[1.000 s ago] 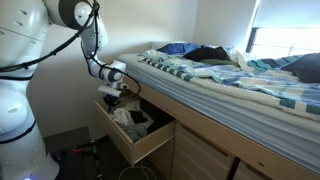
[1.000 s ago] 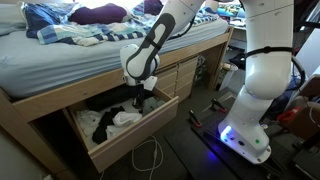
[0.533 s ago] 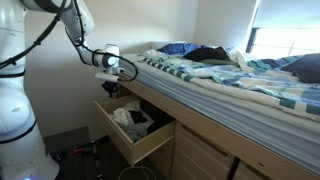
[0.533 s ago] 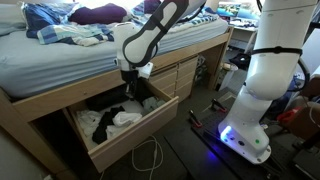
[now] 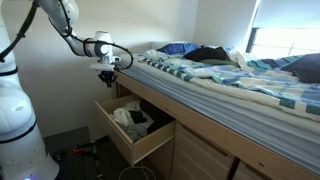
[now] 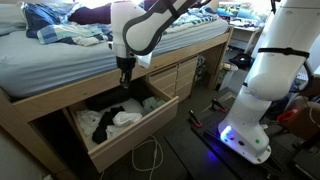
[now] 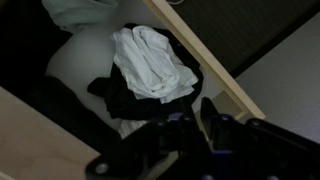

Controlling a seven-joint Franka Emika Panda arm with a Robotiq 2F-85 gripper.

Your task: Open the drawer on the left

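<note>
The drawer (image 5: 141,148) is a wide shallow light-tan wooden box that stands pulled out from under the bed in both exterior views (image 6: 135,136). White clothes (image 7: 150,60) and dark clothes (image 7: 118,98) lie inside it. Its wooden rim (image 7: 200,50) shows in the wrist view. My gripper (image 5: 108,80) hangs fingers-down above the drawer, at the height of the mattress edge, clear of the drawer and the clothes (image 6: 124,80). In the wrist view its dark fingers (image 7: 207,108) stand apart with nothing between them.
The bed (image 5: 230,85) carries a striped blanket and loose clothes. Matching closed drawer fronts (image 6: 185,75) sit further along the frame. The white robot base (image 6: 255,100) stands beside the bed. A white cable (image 6: 150,158) lies on the floor in front of the drawer.
My gripper has risen from inside the open drawer to mattress height and swung a little away from the bed. The drawer has stayed pulled out.
</note>
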